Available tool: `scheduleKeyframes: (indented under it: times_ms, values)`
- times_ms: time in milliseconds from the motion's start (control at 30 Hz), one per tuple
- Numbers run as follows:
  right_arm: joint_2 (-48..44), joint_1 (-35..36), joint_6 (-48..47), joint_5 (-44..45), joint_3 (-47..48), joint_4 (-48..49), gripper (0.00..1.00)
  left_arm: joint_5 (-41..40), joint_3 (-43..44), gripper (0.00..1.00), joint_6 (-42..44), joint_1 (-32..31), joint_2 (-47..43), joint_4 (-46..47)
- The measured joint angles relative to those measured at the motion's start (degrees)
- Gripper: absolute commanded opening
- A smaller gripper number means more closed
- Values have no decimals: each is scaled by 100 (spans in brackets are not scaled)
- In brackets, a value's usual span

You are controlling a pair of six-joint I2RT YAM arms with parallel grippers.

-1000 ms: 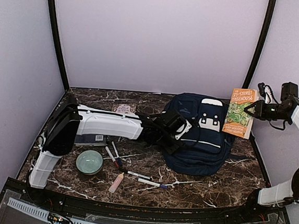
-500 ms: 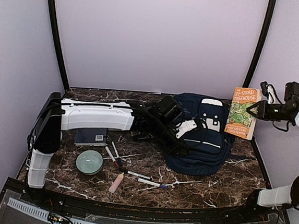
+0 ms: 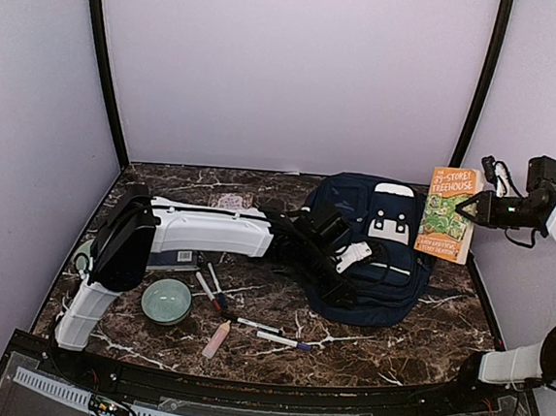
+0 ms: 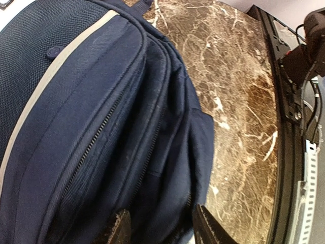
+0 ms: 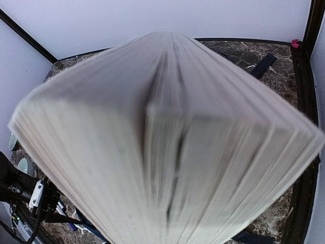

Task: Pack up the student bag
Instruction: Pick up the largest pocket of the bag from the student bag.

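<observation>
- Dark veined marble table [image 3: 422,337], lilac walls behind.
- Risk, as judged: no open mouth seen on student bag [image 3: 388,286], zips closed in left wrist view. Bringing a book down now likely to jam on shut fabric.
- Second risk: shallow bite on a loose fold, so slipping off, or dragging the whole bag instead of opening it.
- Left gripper [image 4: 160,231]: part-spread, straddling a fold at bag's edge, no clear pinch.
- Right gripper [image 3: 473,208]: clamped on orange paperback [image 3: 448,211], upright just right of bag. Pages held shut in right wrist view.
- Bag lying flat, right of table centre.
- Further left, well apart from bag: navy book [image 3: 172,254], green bowl [image 3: 166,300], markers [image 3: 214,290], pink tube [image 3: 216,339].
</observation>
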Motion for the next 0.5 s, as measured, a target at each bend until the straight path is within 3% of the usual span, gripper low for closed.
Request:
scheduleKeyframes:
  times_ms: [300,500]
  values:
    - [2,0,-2,-48,-247,22,0,-212,439,40,-61,0,439,157]
    - [2,0,-4,-55,-249,22,0,-205,603,19,-42,0,612,175]
